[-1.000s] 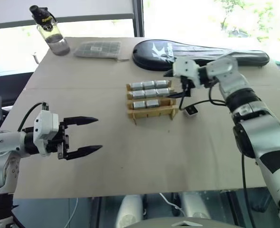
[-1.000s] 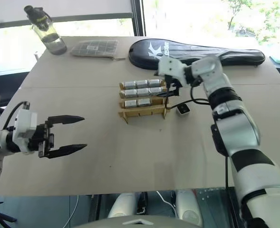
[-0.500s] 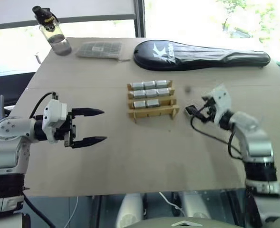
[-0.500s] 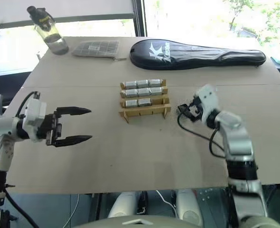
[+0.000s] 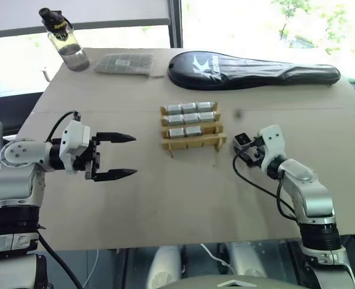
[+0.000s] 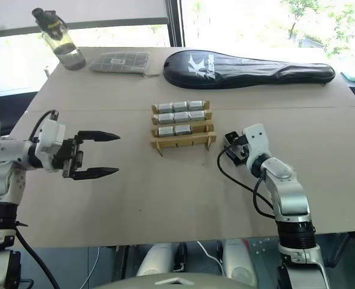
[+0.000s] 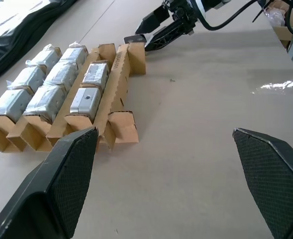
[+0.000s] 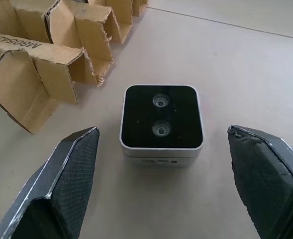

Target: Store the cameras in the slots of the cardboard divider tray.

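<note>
Jaws of the right gripper [image 8: 161,191] gape empty around the loose camera [image 8: 161,121]; closing off-centre could skid it toward the cardboard divider tray [image 8: 61,47] at ten o'clock.

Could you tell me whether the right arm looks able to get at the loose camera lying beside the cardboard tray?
Probably yes: the right tool is open, aimed straight at the camera, with nothing between them; the tray sits off to one side.

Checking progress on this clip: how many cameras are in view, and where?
9. Eight sit in the cardboard divider tray: three in the far row, three in the middle, two in the third. One loose camera lies on the table between the right gripper's open fingers.
</note>
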